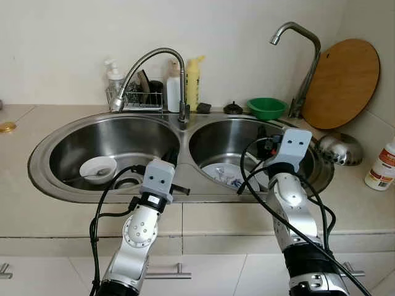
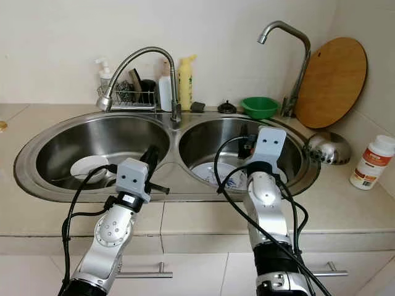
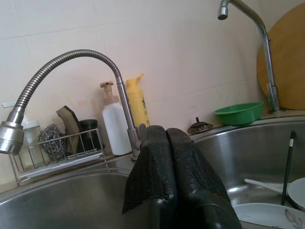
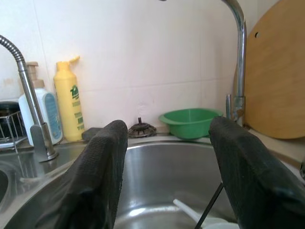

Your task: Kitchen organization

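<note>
A steel double sink (image 1: 41,174) is set in the counter before me. A white bowl (image 1: 97,168) with a spoon in it rests in the left basin. The right basin holds a white patterned plate (image 1: 223,174) with a white spoon and a black chopstick (image 3: 287,167) on it. My left gripper (image 1: 171,155) is shut and empty, held over the front of the divider between the basins. Over the right basin my right gripper (image 1: 266,140) is open, its fingers (image 4: 107,157) spread above the plate with nothing between them.
A flexible faucet (image 1: 154,58) arches over the left basin and a tall tap (image 1: 305,61) stands at the right. Behind the sink are a wire rack (image 1: 139,98), soap bottles, a yellow bottle (image 1: 193,83) and a green bowl (image 1: 266,108). A round wooden board (image 1: 341,83), a steel bowl (image 1: 338,149) and a white bottle (image 1: 381,165) stand at the right.
</note>
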Available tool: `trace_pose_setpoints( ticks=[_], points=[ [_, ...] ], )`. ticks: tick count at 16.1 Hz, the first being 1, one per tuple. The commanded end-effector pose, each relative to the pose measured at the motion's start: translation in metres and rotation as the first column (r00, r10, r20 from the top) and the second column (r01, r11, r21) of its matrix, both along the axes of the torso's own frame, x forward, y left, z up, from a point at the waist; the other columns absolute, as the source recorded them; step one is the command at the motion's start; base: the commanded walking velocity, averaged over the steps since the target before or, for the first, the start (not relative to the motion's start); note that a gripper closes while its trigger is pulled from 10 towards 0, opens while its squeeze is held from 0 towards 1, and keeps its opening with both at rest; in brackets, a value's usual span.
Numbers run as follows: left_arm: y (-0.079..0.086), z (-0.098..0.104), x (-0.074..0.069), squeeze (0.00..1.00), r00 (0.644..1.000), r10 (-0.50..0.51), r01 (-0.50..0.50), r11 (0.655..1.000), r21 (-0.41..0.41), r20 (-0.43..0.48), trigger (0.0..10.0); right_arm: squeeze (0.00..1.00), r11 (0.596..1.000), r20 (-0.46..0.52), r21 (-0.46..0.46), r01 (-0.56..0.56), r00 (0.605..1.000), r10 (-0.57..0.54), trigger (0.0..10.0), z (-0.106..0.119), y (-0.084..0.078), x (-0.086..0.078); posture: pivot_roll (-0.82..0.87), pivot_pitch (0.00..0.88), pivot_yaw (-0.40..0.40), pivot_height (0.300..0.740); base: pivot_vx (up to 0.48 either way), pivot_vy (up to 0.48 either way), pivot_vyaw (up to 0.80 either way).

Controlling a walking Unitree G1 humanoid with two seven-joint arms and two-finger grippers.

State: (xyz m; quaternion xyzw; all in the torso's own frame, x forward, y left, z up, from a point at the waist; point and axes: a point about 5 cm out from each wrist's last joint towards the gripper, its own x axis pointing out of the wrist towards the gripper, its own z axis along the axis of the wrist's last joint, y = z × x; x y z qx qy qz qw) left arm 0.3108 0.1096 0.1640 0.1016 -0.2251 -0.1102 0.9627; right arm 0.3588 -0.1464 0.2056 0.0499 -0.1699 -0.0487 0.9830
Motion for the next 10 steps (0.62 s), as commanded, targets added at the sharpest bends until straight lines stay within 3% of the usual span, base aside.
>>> trace_pose_setpoints(
  ticks=[1,10],
  points=[
    [-0.0029,0.0035,-0.0019,0.0,1.0,-0.02,0.02,1.0,-0.003,0.021,10.0,0.0,1.0,0.021,0.009,0.0,1.0,0.0,10.0,0.0031,0.0009,-0.0024,0.06,0.0,-0.019,0.74,0.0,0.0,0.0],
    [-0.0027,0.0074,-0.0019,0.0,0.999,-0.023,0.023,1.0,-0.016,0.031,10.0,0.0,0.998,0.087,0.065,-0.014,0.996,0.008,10.0,0.0113,0.0027,-0.0093,0.06,0.0,-0.018,0.74,0.0,0.0,0.0]
  ],
)
